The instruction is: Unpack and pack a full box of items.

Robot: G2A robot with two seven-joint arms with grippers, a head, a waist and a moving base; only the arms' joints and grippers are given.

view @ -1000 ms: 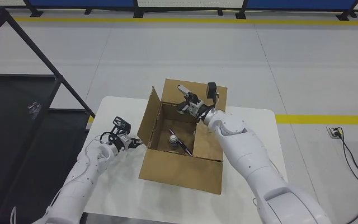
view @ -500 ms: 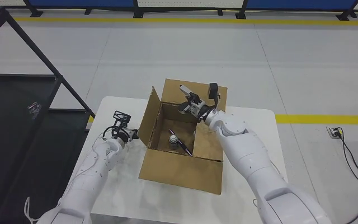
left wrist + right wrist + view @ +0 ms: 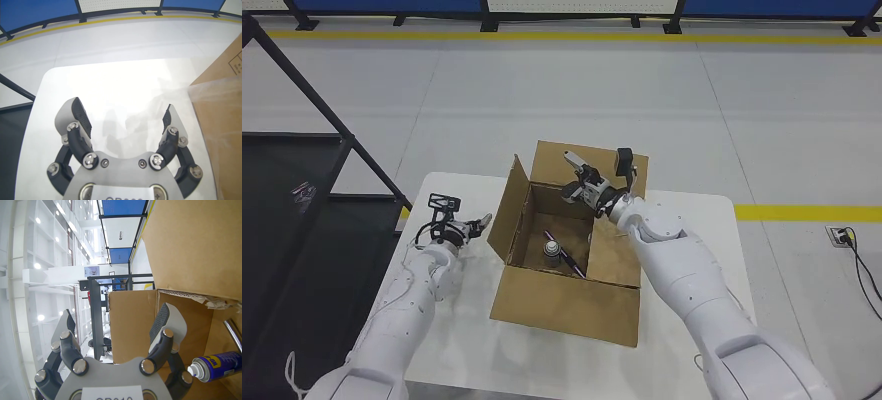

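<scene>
An open cardboard box [image 3: 542, 300] stands in the middle of the white table [image 3: 442, 330], flaps up. A blue spray can [image 3: 553, 247] and a thin metal rod [image 3: 573, 263] lie on its floor. My right gripper [image 3: 594, 160] hangs open and empty over the box's far edge. In the right wrist view the right gripper [image 3: 116, 309] has the spray can [image 3: 217, 364] and the rod [image 3: 233, 332] off to one side, untouched. My left gripper [image 3: 463, 213] is open over bare table beside the box's left flap. The left wrist view shows the left gripper [image 3: 122, 106] holding nothing.
The box's left flap [image 3: 217, 113] stands upright close to my left gripper. A dark metal frame [image 3: 312, 110] runs along the table's left side. The tall far flap [image 3: 189, 247] rises just behind my right gripper.
My left gripper has drawn back from the box's left flap, moving a little left and farther out over the table. The right gripper has barely shifted.
</scene>
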